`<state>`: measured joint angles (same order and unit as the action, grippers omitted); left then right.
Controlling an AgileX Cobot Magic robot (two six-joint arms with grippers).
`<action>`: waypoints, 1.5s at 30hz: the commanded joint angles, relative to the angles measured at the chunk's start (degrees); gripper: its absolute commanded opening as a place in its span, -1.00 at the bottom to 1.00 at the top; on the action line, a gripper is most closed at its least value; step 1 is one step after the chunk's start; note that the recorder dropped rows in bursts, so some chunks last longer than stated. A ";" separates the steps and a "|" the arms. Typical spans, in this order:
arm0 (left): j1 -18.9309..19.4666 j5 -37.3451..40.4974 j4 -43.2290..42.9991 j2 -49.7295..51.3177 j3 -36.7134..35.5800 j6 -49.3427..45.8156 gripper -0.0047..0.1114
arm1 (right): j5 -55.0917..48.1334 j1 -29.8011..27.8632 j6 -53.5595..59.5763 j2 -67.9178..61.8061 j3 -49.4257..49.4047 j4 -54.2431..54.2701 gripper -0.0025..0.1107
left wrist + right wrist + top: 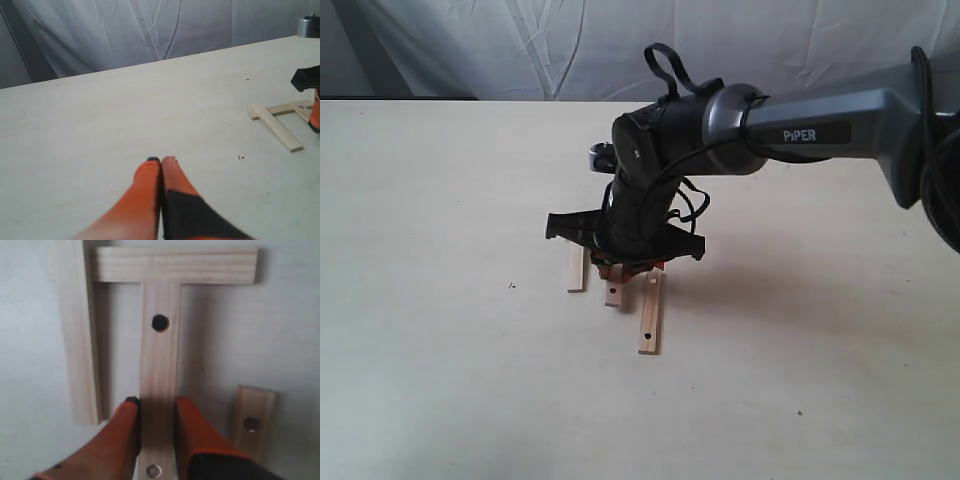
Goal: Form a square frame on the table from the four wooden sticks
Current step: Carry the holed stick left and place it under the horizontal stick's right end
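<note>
- Right gripper (156,403), fingers narrowly parted, pinches the holed stick (159,360) across its width; I'd slide it flat, without twisting.
- Plain stick (77,335) lies just beside it: avoid nudging.
- Cross stick (175,264) meets its far end.
- Left gripper (161,161), closed and empty, sits well away.

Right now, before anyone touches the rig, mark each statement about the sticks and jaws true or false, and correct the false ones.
1. The four sticks already form a closed square. False: no square yet; a holed stick butts a cross stick in a T.
2. The left jaws are shut and empty. True.
3. The right jaws sit either side of the holed stick. True.
4. All sticks lie parallel. False: the cross stick lies across the holed stick's end.
</note>
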<state>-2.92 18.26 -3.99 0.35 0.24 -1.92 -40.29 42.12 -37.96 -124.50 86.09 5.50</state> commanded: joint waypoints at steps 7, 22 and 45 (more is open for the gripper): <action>0.04 -0.31 -0.17 -0.35 -0.24 0.27 -0.92 | -4.93 -0.06 -5.45 -0.34 -1.94 -10.57 -0.93; 0.04 -0.31 -0.17 -0.35 -0.24 0.27 -0.92 | -2.68 -0.16 -6.17 3.23 1.22 -11.95 -0.93; 0.04 -0.31 -0.17 -0.35 -0.24 0.27 -0.92 | -1.39 -0.16 -12.96 1.76 1.59 -15.10 -0.24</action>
<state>-2.92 18.26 -3.99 0.35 0.24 -1.92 -41.01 42.12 -51.19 -124.76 87.47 -9.79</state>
